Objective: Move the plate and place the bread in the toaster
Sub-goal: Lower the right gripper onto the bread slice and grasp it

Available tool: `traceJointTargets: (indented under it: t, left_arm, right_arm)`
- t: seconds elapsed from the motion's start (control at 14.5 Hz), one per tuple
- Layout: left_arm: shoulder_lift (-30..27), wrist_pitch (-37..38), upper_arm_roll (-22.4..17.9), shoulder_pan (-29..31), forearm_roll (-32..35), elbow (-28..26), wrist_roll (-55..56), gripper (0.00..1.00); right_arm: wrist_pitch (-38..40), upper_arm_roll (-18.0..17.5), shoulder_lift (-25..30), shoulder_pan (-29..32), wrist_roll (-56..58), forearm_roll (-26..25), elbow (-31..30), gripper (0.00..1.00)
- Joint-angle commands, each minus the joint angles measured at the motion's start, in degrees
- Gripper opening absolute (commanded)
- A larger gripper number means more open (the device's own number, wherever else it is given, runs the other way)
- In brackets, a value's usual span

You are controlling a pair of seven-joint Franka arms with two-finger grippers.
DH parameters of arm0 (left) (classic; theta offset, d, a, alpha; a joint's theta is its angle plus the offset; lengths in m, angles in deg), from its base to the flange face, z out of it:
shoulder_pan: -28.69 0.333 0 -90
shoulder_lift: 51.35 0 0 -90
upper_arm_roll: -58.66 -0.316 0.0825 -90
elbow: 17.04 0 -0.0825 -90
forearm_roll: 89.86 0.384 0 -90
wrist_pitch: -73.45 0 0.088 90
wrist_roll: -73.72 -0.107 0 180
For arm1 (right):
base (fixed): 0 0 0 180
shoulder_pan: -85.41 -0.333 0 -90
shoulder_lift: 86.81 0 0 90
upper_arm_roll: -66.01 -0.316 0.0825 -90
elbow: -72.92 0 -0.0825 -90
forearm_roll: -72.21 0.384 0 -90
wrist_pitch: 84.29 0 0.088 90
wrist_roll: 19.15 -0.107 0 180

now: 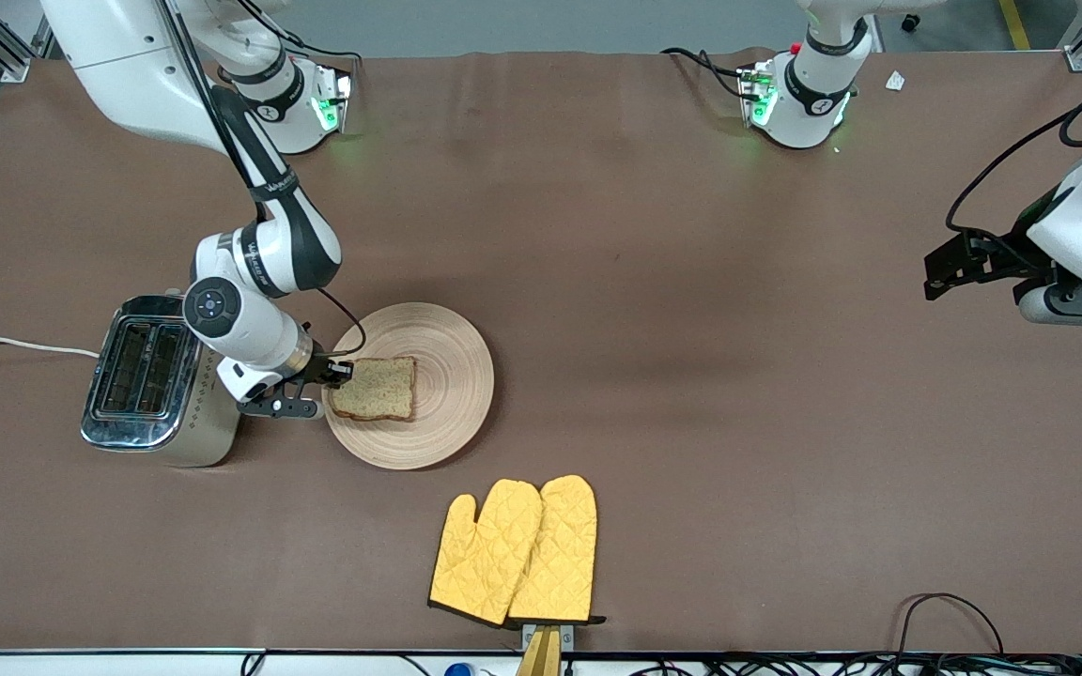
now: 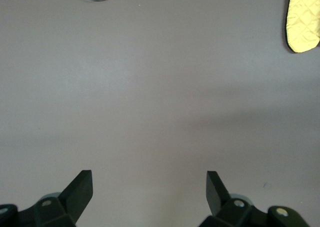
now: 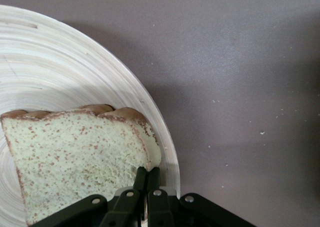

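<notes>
The brown bread (image 1: 377, 390) lies flat on the round wooden plate (image 1: 442, 427), which rests beside the cream toaster (image 1: 151, 380). My right gripper (image 1: 339, 373) hangs low between toaster and plate, at the bread's edge toward the toaster. In the right wrist view the right gripper (image 3: 148, 172) is shut, its black fingertips pinching the crust corner of the bread (image 3: 75, 152) above the plate (image 3: 75, 72). My left gripper (image 1: 940, 272) waits over the table at the left arm's end. The left wrist view shows the left gripper (image 2: 149, 179) open over bare brown table.
Two yellow oven mitts (image 1: 517, 554) lie near the front edge, nearer the camera than the plate; one mitt (image 2: 302, 19) shows in the left wrist view. The toaster's white cord (image 1: 15, 345) runs off the table's right-arm end.
</notes>
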Motion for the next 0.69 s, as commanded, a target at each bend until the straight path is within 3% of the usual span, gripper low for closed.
traceJointTargets:
  t: [0.0, 0.34, 0.48, 0.62]
  left_arm:
    - [-0.5, 0.4, 0.2, 0.0, 1.3, 0.5, -0.3, 1.00]
    - [-0.9, 0.7, 0.1, 0.4, 1.3, 0.5, -1.4, 1.00]
    - [-1.1, 0.7, -0.1, 0.0, 1.2, 0.5, -1.7, 1.00]
    - [-1.9, 0.7, -2.7, -2.5, 1.2, 0.2, -1.7, 1.00]
  right_arm:
    - [1.4, 0.0, 0.0, 0.1, -0.1, 0.9, 1.4, 0.00]
    - [26.2, 0.6, 1.6, 0.6, -0.3, 0.1, 16.7, 0.00]
    - [30.7, 1.0, 3.8, 0.8, -0.2, -0.6, 19.8, 0.00]
    - [37.0, 3.0, 5.3, 0.7, -0.3, -3.2, 23.4, 0.00]
